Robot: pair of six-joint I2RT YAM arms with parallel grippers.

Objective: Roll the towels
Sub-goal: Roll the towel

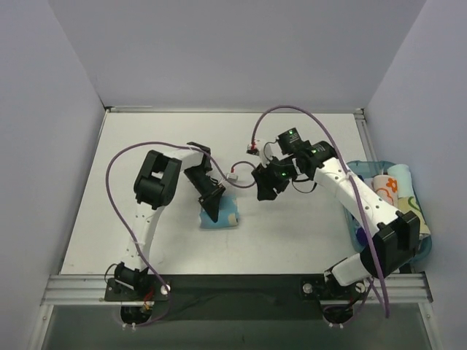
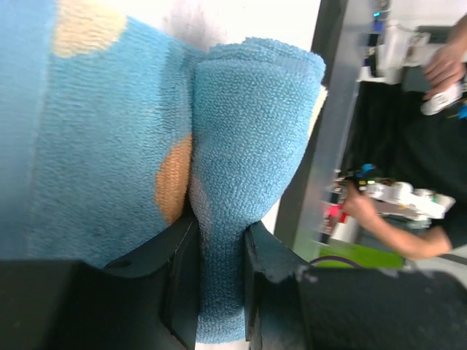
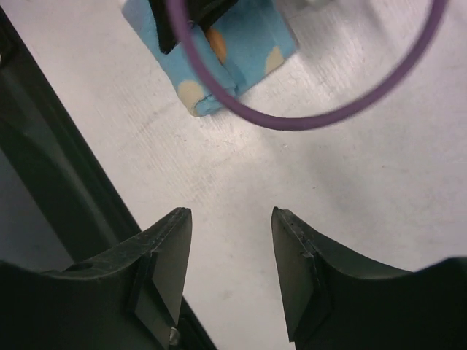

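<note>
Left gripper [image 2: 219, 281] clamped on rolled fold of blue towel [image 2: 252, 109], right gripper [image 3: 230, 262] jaws parted and empty above white table [image 3: 365, 175]

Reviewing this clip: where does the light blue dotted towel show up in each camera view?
Top external: blue towel left of centre, partly under the left gripper.
Left wrist: fills the left and middle, one fold pinched in the gripper.
Right wrist: at the top, left of centre, beyond the open right gripper.
Shared landmark: the left gripper clamped on the towel.
</note>
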